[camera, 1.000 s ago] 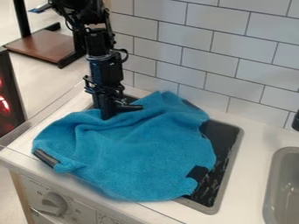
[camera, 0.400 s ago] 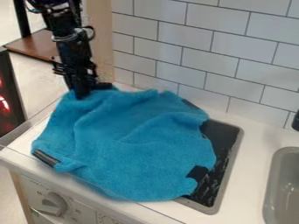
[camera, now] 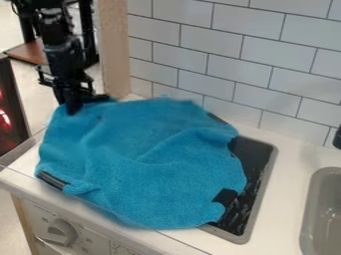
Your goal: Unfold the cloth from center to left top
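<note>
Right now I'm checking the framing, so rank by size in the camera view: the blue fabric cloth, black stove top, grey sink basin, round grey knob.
1. Cloth
2. Stove top and sink basin: visible parts too alike to rank
3. Knob

No text, label, brand, number or sign can be read. Small marks (camera: 88, 238) stand around the knob (camera: 60, 233) on the white front panel (camera: 100, 226) at the lower left of the frame, too faint to make out.
</note>
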{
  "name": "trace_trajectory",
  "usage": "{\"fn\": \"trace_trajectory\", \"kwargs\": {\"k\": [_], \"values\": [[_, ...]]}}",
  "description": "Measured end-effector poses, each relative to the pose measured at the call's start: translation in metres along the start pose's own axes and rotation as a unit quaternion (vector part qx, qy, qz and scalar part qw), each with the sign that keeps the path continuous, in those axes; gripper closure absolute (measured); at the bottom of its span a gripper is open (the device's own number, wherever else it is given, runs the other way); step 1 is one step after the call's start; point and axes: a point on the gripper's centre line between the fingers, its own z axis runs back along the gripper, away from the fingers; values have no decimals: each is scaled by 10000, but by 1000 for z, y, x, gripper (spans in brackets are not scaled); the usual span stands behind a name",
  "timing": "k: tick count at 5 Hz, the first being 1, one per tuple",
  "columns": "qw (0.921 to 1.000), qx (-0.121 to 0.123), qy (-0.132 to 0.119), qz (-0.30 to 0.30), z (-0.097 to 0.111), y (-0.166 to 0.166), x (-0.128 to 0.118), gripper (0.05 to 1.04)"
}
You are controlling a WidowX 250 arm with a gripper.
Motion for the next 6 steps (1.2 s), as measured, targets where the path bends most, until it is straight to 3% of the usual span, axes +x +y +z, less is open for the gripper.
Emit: {"fn": "trace_trajectory", "kwargs": {"k": [1, 3, 5, 6], "values": [[9998, 182, 57, 108, -2, 8, 1, 1011], [9992, 235, 88, 316, -3, 12, 1, 714], [9991, 120, 192, 344, -1, 9, 0, 421], [9995, 155, 162, 227, 17, 22, -7, 200]]}}
